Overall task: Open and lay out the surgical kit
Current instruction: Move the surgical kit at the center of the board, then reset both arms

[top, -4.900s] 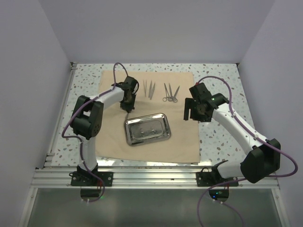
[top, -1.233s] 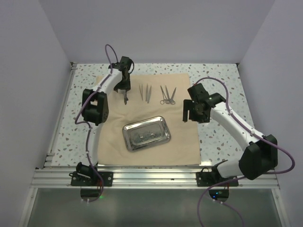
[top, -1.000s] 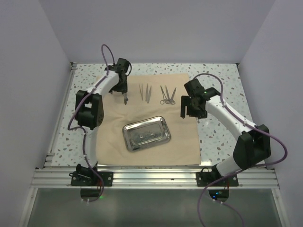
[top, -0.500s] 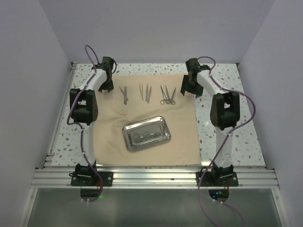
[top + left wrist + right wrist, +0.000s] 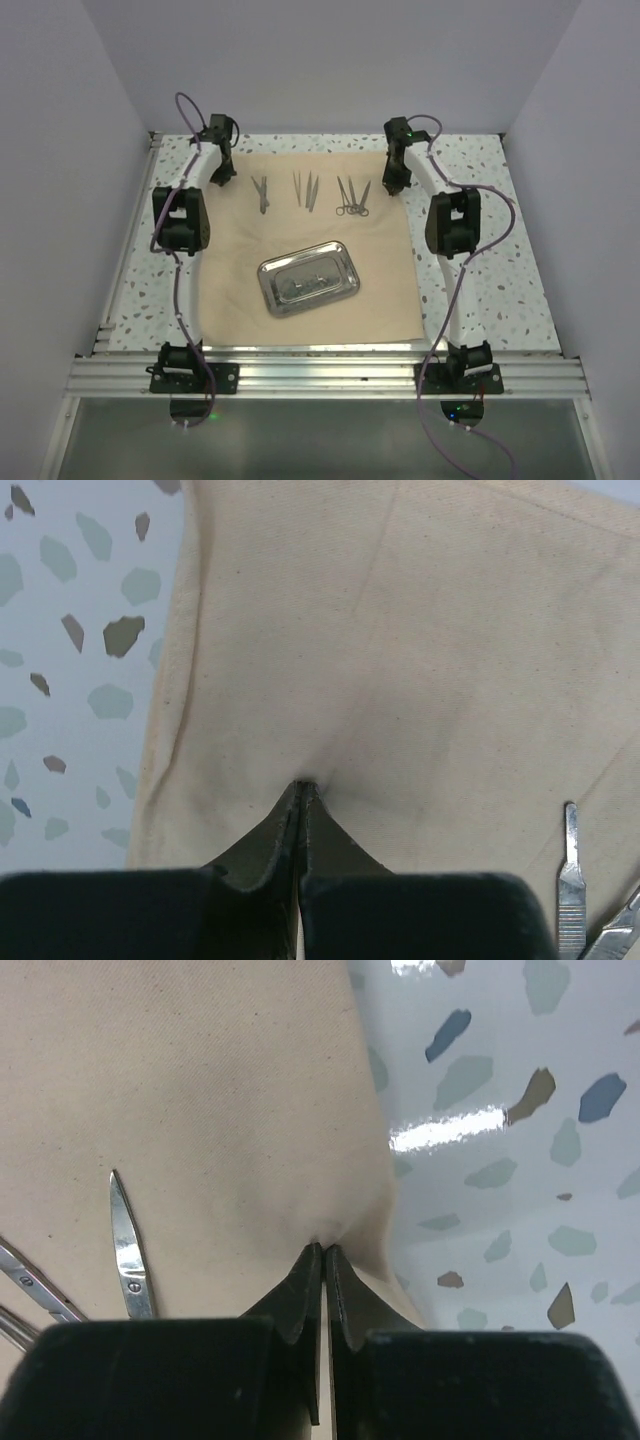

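Speckled table (image 5: 500, 290): left gripper (image 5: 302, 788), right gripper (image 5: 323, 1250) each pinched closed on cloth (image 5: 230, 290) far corners. Step, likely: flattening; next: tension, release.

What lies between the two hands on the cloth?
The top view shows a row on the cloth: tweezers in the middle, scissors nearer the right hand, a tool pair nearer the left hand.

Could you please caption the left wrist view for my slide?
Left jaws shut, pinching the cloth near its edge; table at left, instrument at right.
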`<state>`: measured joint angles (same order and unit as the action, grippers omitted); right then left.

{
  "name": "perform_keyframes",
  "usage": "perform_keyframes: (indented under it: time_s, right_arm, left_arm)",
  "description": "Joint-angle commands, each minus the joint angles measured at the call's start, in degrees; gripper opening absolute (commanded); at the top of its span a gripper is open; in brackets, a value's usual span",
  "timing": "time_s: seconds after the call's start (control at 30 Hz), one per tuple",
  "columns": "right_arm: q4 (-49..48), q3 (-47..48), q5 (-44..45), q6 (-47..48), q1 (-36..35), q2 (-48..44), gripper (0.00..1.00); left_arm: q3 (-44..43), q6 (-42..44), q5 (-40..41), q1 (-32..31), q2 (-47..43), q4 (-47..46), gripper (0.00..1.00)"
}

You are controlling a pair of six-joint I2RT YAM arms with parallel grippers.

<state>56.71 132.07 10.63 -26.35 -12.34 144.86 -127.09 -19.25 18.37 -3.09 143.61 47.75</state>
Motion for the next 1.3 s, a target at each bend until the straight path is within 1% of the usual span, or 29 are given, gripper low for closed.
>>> perform_keyframes:
  time_s: [0.0, 0.13, 0.23, 0.27, 0.3, 0.33, 0.37, 0.4, 0.43, 0.47, 0.5, 0.53, 0.57, 0.6, 0.63, 0.67, 0.7, 0.73, 0.77, 0.8, 0.83, 0.87, 0.93, 0.97, 1.0, 1.03, 1.07, 1.13, 1.27]
  right_arm:
    - [0.9, 3.8, 0.4, -0.9, 2.1, 7.9, 0.00]
    - [1.6, 11.3, -0.5, -1.0, 3.8, 12.8, 0.00]
    - [0.5, 12.0, -1.5, -1.0, 4.8, 13.1, 0.00]
    - [0.6, 11.5, -1.0, -0.9, 4.9, 12.5, 0.00]
    - [0.2, 10.4, -0.9, -1.2, 5.0, 11.2, 0.07]
    - [-0.8, 6.2, -0.9, -1.0, 4.9, 7.5, 0.44]
    - [-2.5, 2.8, -0.8, -0.8, 4.9, 4.2, 0.60]
    - [-7.4, -1.3, -0.9, -0.8, 4.9, 0.8, 0.71]
    - [-9.9, -9.4, -0.8, -0.6, 5.0, -6.5, 0.90]
    - [-12.0, -12.7, -1.0, -0.5, 4.9, -9.7, 0.98]
    - [-14.0, -16.5, -1.2, 0.0, 4.9, -12.4, 0.99]
    - [-14.1, -17.7, -1.5, 0.2, 5.0, -18.0, 0.99]
    - [-14.1, -18.8, -2.4, 0.4, 4.9, -20.5, 0.99]
    - [-14.5, -20.1, -3.3, 0.3, 4.8, -24.0, 0.98]
    - [-15.6, -24.6, -4.6, 0.2, 4.7, -27.2, 0.98]
    - [-17.1, -27.6, -6.0, 0.1, 4.4, -34.8, 0.98]
    - [-20.8, -34.0, -9.2, -0.1, 4.2, -38.5, 0.98]
    - [-21.9, -36.7, -10.4, -0.4, 4.1, -41.6, 0.98]
    - [-22.6, -39.0, -10.5, -1.4, 3.9, -45.2, 0.98]
    - [-23.3, -43.3, -13.2, -2.4, 4.0, -50.0, 0.99]
    - [-23.4, -45.3, -13.7, -3.4, 4.0, -52.5, 0.99]
    - [-23.3, -47.1, -14.4, -5.6, 3.9, -54.3, 0.98]
    - [-21.6, -51.8, -16.4, -7.1, 4.3, -59.3, 0.98]
    - [-21.9, -53.2, -18.3, -7.1, 4.3, -60.8, 0.98]
    - [-23.1, -56.4, -19.6, -7.4, 4.2, -64.7, 0.98]
    - [-24.1, -57.8, -22.7, -8.1, 4.2, -66.4, 0.98]
    - [-24.6, -58.8, -23.6, -9.1, 4.3, -68.3, 0.98]
    - [-25.6, -60.4, -26.4, -10.5, 3.5, -71.5, 0.98]
    - [-25.2, -60.2, -28.9, -10.2, 2.4, -74.0, 0.99]
  left_arm:
    - [-3.0, 1.6, -3.2, 2.6, 7.2, -1.5, 0.00]
    - [-4.4, 2.2, -5.0, 3.1, 8.4, -4.6, 0.00]
    - [-5.3, 2.1, -6.4, 4.7, 8.5, -6.9, 0.00]
    - [-5.6, 2.1, -7.1, 4.7, 8.4, -7.3, 0.02]
    - [-5.5, 2.0, -7.4, 4.6, 7.2, -7.6, 0.13]
    - [-4.9, 1.8, -7.6, 4.7, 6.2, -7.9, 0.39]
    - [-3.1, 1.4, -7.6, 4.7, 4.8, -8.9, 0.48]
    - [-1.8, 0.7, -7.8, 4.7, 1.3, -9.5, 0.56]
    - [-0.3, 0.4, -8.1, 4.6, -0.8, -10.2, 0.70]
    - [2.6, -0.1, -8.3, 4.7, -3.0, -11.0, 0.74]
    - [3.9, -0.5, -8.8, 4.7, -7.2, -11.4, 0.77]
    - [6.5, -1.1, -9.5, 4.7, -11.6, -11.4, 0.79]
    - [7.8, -1.1, -10.0, 4.7, -11.7, -11.1, 0.79]
    - [9.5, -1.7, -10.8, 4.5, -16.4, -11.1, 0.80]
    - [11.5, -1.8, -11.4, 4.5, -18.9, -11.4, 0.80]
    - [16.3, -2.0, -11.7, 4.3, -21.6, -12.1, 0.80]
    - [19.0, -2.5, -11.8, 4.0, -27.1, -12.6, 0.80]
    - [21.9, -2.6, -11.7, 3.7, -30.0, -13.0, 0.80]
    - [27.8, -2.9, -11.3, 3.5, -33.0, -14.0, 0.80]
    - [30.8, -3.7, -11.1, 3.5, -38.8, -14.3, 0.79]
    - [34.2, -4.0, -10.8, 2.1, -41.8, -14.9, 0.78]
    - [41.3, -4.1, -10.3, 1.5, -48.2, -17.1, 0.78]
    - [48.1, -4.9, -8.6, -0.5, -54.6, -19.5, 0.77]
    - [54.2, -5.4, -8.0, -1.1, -57.8, -20.2, 0.77]
    - [56.9, -6.1, -7.7, -1.8, -63.6, -20.9, 0.77]
    - [59.4, -6.6, -7.4, -2.4, -66.3, -21.5, 0.77]
    - [63.4, -6.8, -6.9, -2.9, -71.0, -21.8, 0.77]
    - [67.1, -7.3, -5.6, -3.1, -74.4, -20.3, 0.77]
    - [70.1, -7.9, -4.7, -3.2, -81.4, -17.6, 0.77]
